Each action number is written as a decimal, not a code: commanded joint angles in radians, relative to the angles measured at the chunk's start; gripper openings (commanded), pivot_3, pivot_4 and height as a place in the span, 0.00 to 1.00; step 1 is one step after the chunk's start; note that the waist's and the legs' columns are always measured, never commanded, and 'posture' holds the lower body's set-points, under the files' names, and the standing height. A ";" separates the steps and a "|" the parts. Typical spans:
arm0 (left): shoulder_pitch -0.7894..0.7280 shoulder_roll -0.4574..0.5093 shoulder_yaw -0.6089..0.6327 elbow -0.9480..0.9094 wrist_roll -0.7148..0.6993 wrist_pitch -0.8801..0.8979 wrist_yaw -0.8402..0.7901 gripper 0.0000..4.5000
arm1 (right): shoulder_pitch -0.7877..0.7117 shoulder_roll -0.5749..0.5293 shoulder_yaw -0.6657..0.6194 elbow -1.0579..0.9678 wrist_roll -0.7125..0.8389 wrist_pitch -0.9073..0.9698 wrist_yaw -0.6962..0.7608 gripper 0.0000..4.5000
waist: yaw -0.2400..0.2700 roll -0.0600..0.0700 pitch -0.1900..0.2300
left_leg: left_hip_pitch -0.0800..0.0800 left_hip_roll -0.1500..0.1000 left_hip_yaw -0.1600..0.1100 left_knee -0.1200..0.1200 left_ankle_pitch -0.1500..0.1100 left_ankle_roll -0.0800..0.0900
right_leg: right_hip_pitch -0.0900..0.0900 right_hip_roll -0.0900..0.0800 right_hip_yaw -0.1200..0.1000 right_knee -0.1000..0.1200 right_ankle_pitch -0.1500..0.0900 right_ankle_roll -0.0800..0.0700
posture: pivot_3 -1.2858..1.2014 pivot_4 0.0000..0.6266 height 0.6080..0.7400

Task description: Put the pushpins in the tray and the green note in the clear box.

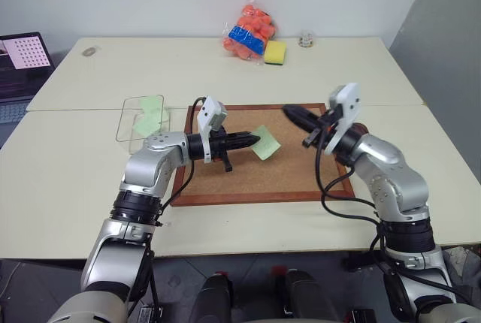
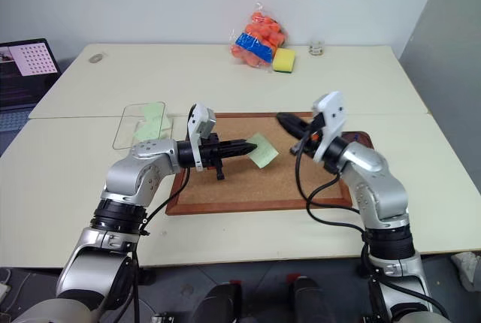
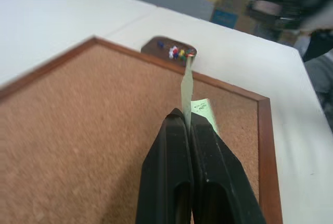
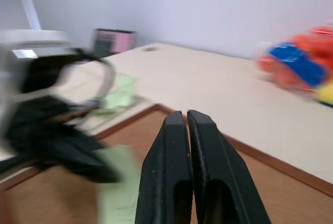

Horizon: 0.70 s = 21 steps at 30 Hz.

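Centre of frame, over the corkboard (image 1: 263,176):
left gripper (image 1: 255,140): fingers pressed together, pinching the green note (image 1: 266,143) by one edge; points level toward frame right.
green note: lifted off the cork, hanging past the fingertips, tilted, free corner toward lower right; edge-on in the left wrist view (image 3: 186,81), running straight out from the tips.
right gripper (image 1: 288,111): clenched, nothing between the fingers; upper right part of the board, pointing toward frame left, apart from the note.
tray (image 3: 169,52): just off the board's far edge in the left wrist view; pushpins (image 3: 178,53) clustered inside.
clear box (image 1: 129,120): left of the board on the table (image 1: 90,173), pale green paper inside.
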 commanded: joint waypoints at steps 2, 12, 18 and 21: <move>0.042 -0.011 -0.052 -0.141 0.093 -0.168 0.040 0.01 | -0.007 -0.037 -0.090 0.078 -0.093 0.020 -0.181 0.00 | 0.000 0.000 0.000 | 0.000 0.000 0.000 0.000 0.000 0.000 | 0.000 0.000 0.000 0.000 0.000 0.000 | 0.52 0.24 1.00; 0.079 -0.114 -0.144 -0.187 0.189 -0.251 0.149 0.01 | -0.082 -0.064 -0.172 0.338 -0.103 0.063 -0.286 0.00 | -0.007 0.000 0.000 | 0.001 0.000 0.003 0.000 0.000 0.000 | 0.000 0.001 0.002 0.000 0.000 0.000 | 0.52 0.24 1.00; 0.105 -0.116 -0.149 -0.215 0.193 -0.239 0.162 0.00 | -0.149 -0.058 -0.194 0.481 -0.103 0.000 -0.303 0.11 | -0.008 0.000 0.000 | 0.001 0.000 0.003 0.000 0.000 0.000 | 0.000 0.001 0.003 0.000 0.000 0.001 | 0.52 0.24 1.00; 0.121 -0.110 -0.144 -0.230 0.191 -0.232 0.167 0.00 | -0.157 -0.057 -0.204 0.515 -0.100 -0.018 -0.311 0.25 | -0.005 0.000 0.000 | 0.001 0.000 0.003 0.000 0.000 0.000 | 0.000 0.001 0.003 0.000 0.000 0.000 | 0.52 0.24 1.00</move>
